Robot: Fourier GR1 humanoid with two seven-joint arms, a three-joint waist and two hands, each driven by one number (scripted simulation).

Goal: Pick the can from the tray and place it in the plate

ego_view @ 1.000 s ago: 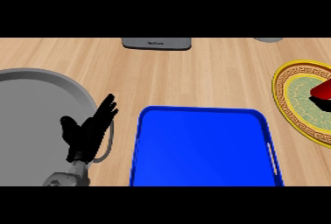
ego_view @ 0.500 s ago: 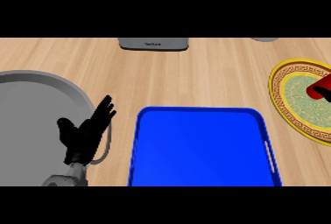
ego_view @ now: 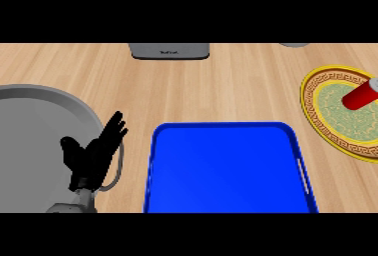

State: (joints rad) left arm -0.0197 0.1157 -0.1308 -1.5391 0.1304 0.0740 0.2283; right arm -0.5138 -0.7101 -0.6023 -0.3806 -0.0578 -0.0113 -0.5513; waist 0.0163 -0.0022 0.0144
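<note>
A red cylindrical can (ego_view: 359, 96) lies tilted over the gold-rimmed round plate (ego_view: 319, 118), right of the blue rectangular tray (ego_view: 225, 170). Left robot hand (ego_view: 92, 159) rests spread, far left of the tray.

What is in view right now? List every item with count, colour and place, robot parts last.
tray: one, blue, bottom centre, nothing in it
plate: one, yellow rim with green centre, right edge
can: one, red, tilted over the plate, cut by the right edge
round basin: one, grey, left side
grey appliance: one, top centre, partly cut off
counter: one, light wood
left hand: one, black, open, resting between basin and tray
right hand: not in view
</note>
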